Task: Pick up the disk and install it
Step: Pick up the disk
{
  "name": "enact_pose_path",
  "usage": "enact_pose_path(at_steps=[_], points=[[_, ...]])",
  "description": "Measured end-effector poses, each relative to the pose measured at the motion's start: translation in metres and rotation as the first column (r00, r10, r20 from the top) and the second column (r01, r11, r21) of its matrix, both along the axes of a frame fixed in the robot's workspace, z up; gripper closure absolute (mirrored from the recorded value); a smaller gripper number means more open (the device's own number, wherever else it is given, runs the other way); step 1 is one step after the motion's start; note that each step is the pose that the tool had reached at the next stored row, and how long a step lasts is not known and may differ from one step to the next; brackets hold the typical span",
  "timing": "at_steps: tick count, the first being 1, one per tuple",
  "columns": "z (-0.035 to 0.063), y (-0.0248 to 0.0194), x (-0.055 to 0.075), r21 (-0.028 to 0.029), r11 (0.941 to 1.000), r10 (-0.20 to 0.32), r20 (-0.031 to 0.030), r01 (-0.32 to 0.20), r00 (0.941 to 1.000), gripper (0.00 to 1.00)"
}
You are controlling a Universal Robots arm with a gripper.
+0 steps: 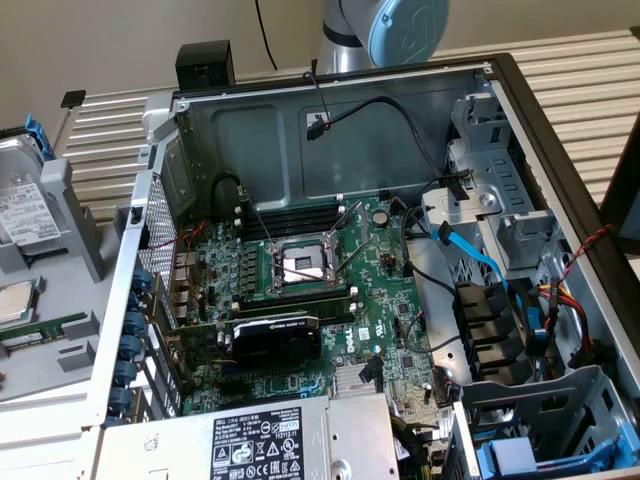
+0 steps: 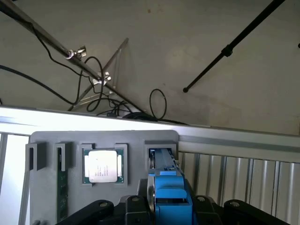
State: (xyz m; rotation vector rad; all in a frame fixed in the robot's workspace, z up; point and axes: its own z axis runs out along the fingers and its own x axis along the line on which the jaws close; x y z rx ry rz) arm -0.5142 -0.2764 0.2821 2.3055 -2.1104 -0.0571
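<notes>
The disk (image 1: 22, 215) stands on edge in a slot of the grey holder tray (image 1: 75, 215) at the exterior view's far left. Its white label faces out and blue carrier tabs show at its top. In the wrist view the disk (image 2: 169, 194) is seen edge-on as a blue carrier strip rising out of its tray slot. It lines up with the middle of my gripper (image 2: 166, 219), whose black body frames it on both sides. Whether the gripper touches the carrier is hidden.
The tray (image 2: 136, 140) also holds a square CPU chip (image 2: 103, 166) and a memory stick (image 2: 61, 199). The open computer case (image 1: 330, 260) lies beside it, with a power supply (image 1: 260, 440) and a drive bay with blue parts (image 1: 520, 460). The arm's base (image 1: 390, 30) stands behind.
</notes>
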Motion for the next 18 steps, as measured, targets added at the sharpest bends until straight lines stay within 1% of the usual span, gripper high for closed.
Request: enact_pose_path(at_steps=[3, 7, 12, 18], points=[[0.0098, 0.0, 0.0, -0.0017, 1.0, 0.0, -0.0001, 0.0, 1.0, 0.63], [0.0254, 0.0, 0.0, -0.0066, 1.0, 0.0, 0.0002, 0.0, 1.0, 0.63], [0.0417, 0.0, 0.0, -0.0167, 0.9999, 0.0, 0.0011, 0.0, 1.0, 0.63], [0.0611, 0.0, 0.0, -0.0256, 0.9997, 0.0, 0.0039, 0.0, 1.0, 0.63]])
